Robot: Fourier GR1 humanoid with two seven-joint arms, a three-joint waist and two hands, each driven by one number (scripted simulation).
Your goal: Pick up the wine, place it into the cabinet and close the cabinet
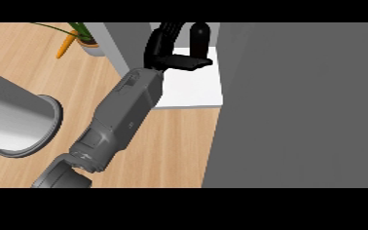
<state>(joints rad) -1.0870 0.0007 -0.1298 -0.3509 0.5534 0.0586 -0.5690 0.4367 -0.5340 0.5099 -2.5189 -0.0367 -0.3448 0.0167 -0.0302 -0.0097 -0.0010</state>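
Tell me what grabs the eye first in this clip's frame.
A grey forearm runs up the middle, its black hand open beside a dark bottle inside the white cabinet. A big grey cabinet door fills the right side. At left, a potted plant stands above a metal pot.

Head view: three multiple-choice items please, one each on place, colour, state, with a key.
1. Where is the wine?
A. on the wooden counter by the plant
B. at the cabinet opening, above its shelf
C. in the metal basin

2. The cabinet shelf is:
A. white
B. orange
C. black

3. The cabinet is:
A. shut
B. open
C. out of view

Key:
1 B, the dark bottle shows above the shelf, beside the left hand.
2 A, the shelf surface is plain white.
3 B, the shelf shows beside the swung-out grey door.
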